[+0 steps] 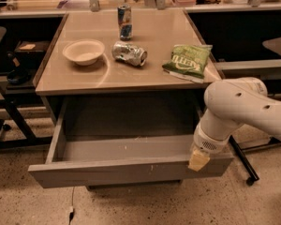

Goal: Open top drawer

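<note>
The top drawer (126,171) stands pulled well out from under the counter (150,76). Its grey tray is open to view and its flat front panel is the nearest part of the cabinet. Pale scratches show on the panel right of centre.

The pincer (199,159) sits at the right end of that front panel, at its top edge, with a tan pad lying against the panel's near face. Whether it is clamped on the panel or how wide it stands cannot be told. The white arm (239,109) reaches in from the right and bends down to it just beside the drawer's right side.

On the counter, a pale bowl (83,51) sits at the left. A crushed can (129,53) lies on its side just right of the bowl. An upright can (124,21) stands farther back, behind the crushed one. A green snack bag (187,61) lies toward the right edge, above the arm.
</note>
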Controlling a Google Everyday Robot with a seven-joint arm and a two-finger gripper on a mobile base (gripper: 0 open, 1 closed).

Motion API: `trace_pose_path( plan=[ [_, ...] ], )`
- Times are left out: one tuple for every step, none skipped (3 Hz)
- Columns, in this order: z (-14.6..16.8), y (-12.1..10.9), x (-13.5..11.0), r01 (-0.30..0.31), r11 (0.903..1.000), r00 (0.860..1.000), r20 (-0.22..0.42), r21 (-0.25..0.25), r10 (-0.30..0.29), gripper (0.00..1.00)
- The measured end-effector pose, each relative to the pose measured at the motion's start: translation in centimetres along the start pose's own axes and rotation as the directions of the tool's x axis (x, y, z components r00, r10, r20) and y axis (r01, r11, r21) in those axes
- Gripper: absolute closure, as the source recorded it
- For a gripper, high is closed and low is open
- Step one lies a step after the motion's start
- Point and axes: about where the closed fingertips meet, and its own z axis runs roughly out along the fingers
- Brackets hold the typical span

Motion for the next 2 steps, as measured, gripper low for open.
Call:
trace_pose_path(
  plan=[
    [-0.26,1.23,0.73,-0.024,0.9997,1.000,-0.006,-0.010,0.024,1.00],
    [-0.50,2.14,1.28,-0.043,0.9989,0.999,-0.011,-0.017,0.043,1.00]
  ],
)
